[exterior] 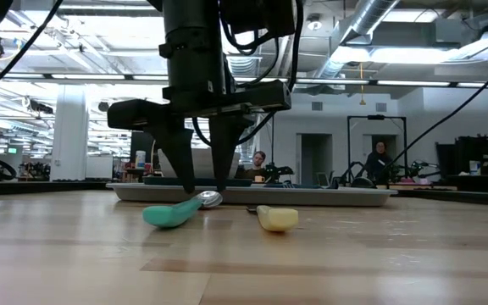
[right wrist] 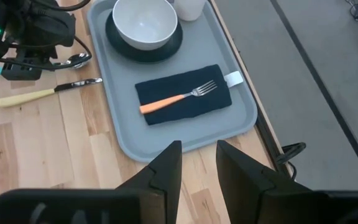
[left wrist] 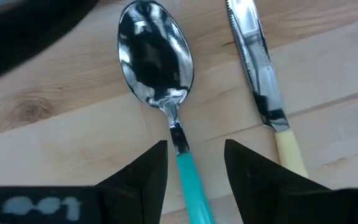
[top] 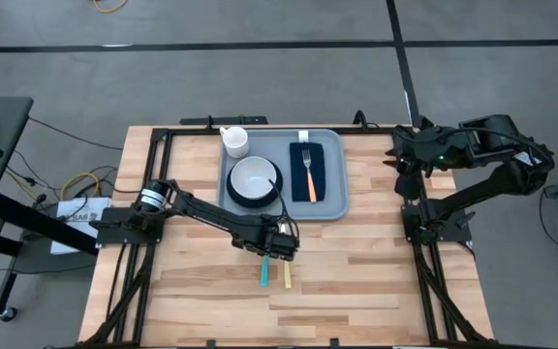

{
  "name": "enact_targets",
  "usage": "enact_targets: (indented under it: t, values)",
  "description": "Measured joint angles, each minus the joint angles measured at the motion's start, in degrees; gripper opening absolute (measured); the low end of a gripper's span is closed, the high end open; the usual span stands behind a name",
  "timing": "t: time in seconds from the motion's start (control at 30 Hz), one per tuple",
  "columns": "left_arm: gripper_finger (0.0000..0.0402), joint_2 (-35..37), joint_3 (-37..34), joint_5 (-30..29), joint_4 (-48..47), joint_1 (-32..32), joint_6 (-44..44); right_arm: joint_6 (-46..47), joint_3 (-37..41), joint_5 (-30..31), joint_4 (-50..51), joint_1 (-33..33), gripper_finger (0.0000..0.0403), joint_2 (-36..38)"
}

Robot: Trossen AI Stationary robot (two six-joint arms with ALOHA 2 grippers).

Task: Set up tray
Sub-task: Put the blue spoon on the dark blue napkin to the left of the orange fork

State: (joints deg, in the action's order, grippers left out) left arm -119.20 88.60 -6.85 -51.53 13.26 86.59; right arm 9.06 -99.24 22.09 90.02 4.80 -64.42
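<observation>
1. Tray (top: 332, 206) sits at the far middle of the tabletop (top: 356, 271), holding a white bowl (top: 254, 177) on a dark plate (top: 271, 199), a white cup (top: 234, 142), and an orange-handled fork (top: 306, 170) on a navy napkin (top: 325, 174).
2. Left gripper (top: 275, 254) is low over the tabletop just in front of the tray, fingers apart, straddling the teal-handled spoon (left wrist: 166, 106), not clamped.
3. Yellow-handled knife (left wrist: 266, 93) lies just beside the spoon, roughly parallel.
4. Right gripper (right wrist: 197, 163) hangs open off the tray's right edge, holding nothing.
</observation>
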Motion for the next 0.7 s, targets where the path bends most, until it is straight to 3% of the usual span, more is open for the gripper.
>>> enact_targets:
  t: [0.4,0.7]
  values:
    - [0.0146,-0.3,0.0,-0.9,-0.1,0.0,0.9,0.0,0.0,-1.3,0.0,0.0,0.0093,0.0]
    - [0.0146,-4.1,0.3,2.2,1.8,0.0,1.0,0.0,0.2,-1.4,0.0,0.0,0.0093,0.1]
